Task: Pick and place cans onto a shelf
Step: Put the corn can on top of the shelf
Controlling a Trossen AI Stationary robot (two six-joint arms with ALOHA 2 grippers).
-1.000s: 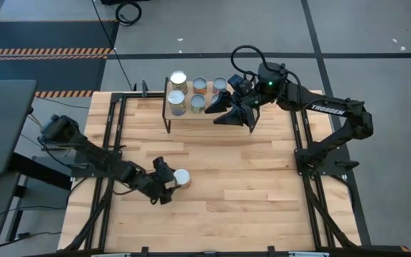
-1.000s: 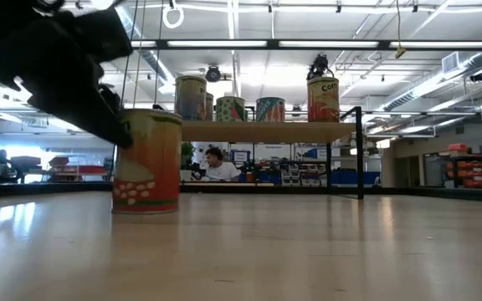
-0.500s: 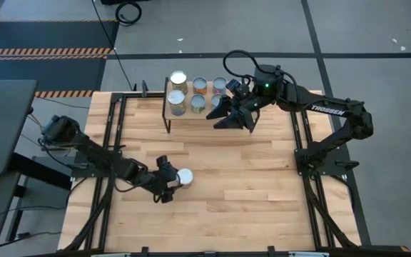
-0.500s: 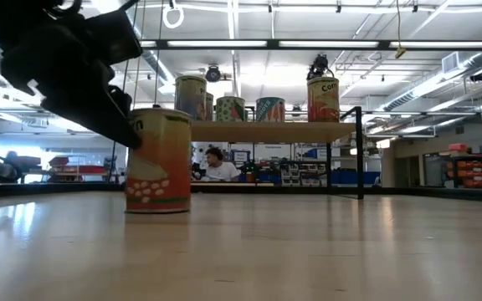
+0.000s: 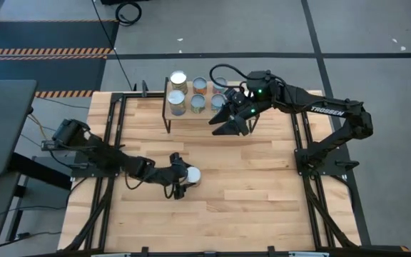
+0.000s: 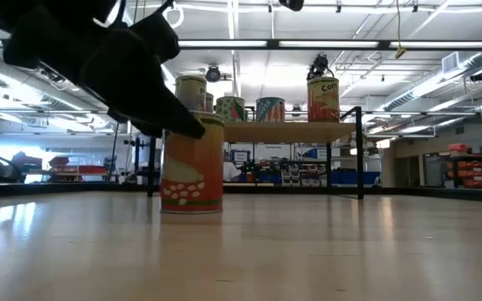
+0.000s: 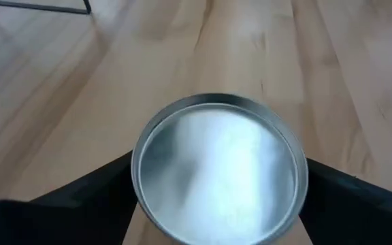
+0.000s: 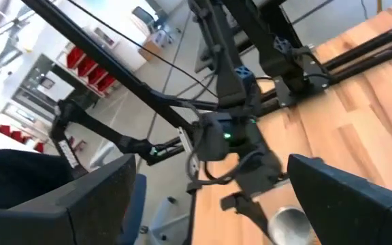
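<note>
Orange-labelled can (image 6: 192,163) stands upright on the table (image 5: 262,185), well apart from the shelf (image 5: 191,113), where five or so cans (image 5: 178,79) already sit (one spot looks free). Left gripper (image 5: 184,176) has its fingers (image 7: 94,190) closed against the can's sides. Right gripper (image 5: 228,118) hangs spread and empty beside the shelf's front edge

Two black jointed arms (image 5: 320,108), white "TROSSEN" lettering.
</note>
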